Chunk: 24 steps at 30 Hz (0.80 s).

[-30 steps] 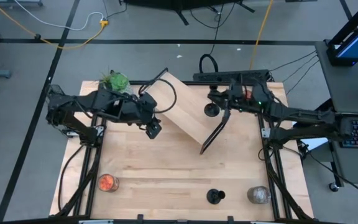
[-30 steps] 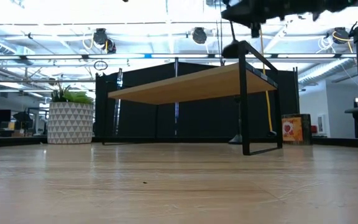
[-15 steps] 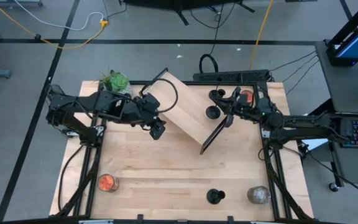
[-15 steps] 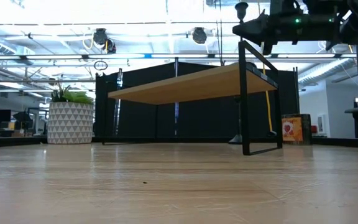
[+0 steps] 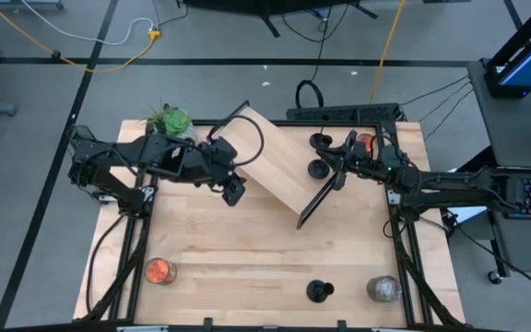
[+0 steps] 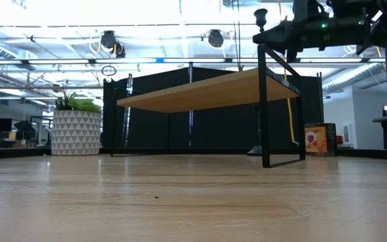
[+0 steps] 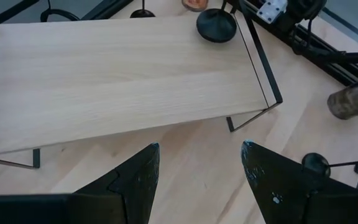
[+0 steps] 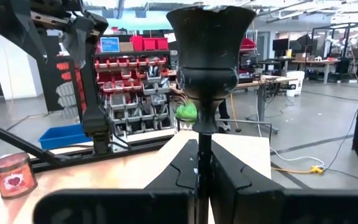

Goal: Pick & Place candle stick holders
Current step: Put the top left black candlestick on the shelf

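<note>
1. No brand name or legible writing can be made out; a label is seen on the small candle jar (image 8: pixel 15 176) in the right wrist view and at the far edge in the low view, but it cannot be read.
2. The right gripper (image 5: pixel 339 159) is clenched on the stem of a candle stick holder (image 8: pixel 208 68), which is held upright above the back right part of the table (image 5: pixel 247 267), near the end of the small wooden shelf (image 5: pixel 270 166).
3. In the right wrist view the holder's cup and upper stem are seen clearly, while its lower stem and base are hidden between the fingers (image 8: pixel 179 168).
4. In the low view only the cup of the held holder (image 6: pixel 261 15) is seen above the dark gripper; the rest is cut off or masked.
5. A second candle stick holder (image 5: pixel 315 169) is seen standing on the table behind the shelf, and its disc base appears in the left wrist view.
6. A third candle stick holder (image 5: pixel 319 291) stands well apart, near the front edge of the table, between an orange-filled jar (image 5: pixel 159 271) and a grey jar (image 5: pixel 383 289).
7. The left gripper (image 7: pixel 197 171) hangs released above the shelf's near side, its fingers spread apart and nothing between them.
8. A potted plant (image 5: pixel 171 119) is seen at the back left corner.
</note>
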### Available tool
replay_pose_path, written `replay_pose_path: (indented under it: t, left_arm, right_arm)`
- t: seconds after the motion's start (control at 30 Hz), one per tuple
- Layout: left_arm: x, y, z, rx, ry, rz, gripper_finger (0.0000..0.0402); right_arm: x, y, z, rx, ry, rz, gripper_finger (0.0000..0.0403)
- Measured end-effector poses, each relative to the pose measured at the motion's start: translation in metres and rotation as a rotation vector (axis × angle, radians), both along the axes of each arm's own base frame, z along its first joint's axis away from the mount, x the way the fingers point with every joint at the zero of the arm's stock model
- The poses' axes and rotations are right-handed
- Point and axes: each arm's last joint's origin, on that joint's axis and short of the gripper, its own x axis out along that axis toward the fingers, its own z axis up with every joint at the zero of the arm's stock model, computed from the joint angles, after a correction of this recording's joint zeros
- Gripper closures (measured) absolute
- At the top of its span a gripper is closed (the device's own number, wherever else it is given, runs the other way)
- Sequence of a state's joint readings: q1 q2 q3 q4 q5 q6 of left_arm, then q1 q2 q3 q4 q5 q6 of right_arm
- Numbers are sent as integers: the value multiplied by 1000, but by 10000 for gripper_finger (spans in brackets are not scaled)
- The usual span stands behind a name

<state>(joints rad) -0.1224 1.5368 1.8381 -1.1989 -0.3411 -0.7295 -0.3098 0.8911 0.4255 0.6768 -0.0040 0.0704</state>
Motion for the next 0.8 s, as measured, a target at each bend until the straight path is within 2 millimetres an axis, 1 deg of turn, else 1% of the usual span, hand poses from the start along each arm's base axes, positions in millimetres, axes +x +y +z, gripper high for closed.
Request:
replay_pose_path:
  t: [0.2,0.47,0.8]
  left_arm:
    - [0,0,0,1,0,-1,167]
    - [0,1,0,11,5,-9,167]
    - [0,1,0,14,6,-11,167]
  right_arm:
    - [0,0,-3,48,21,4,394]
    - [0,0,-3,111,4,13,389]
    - [0,0,-4,119,6,14,387]
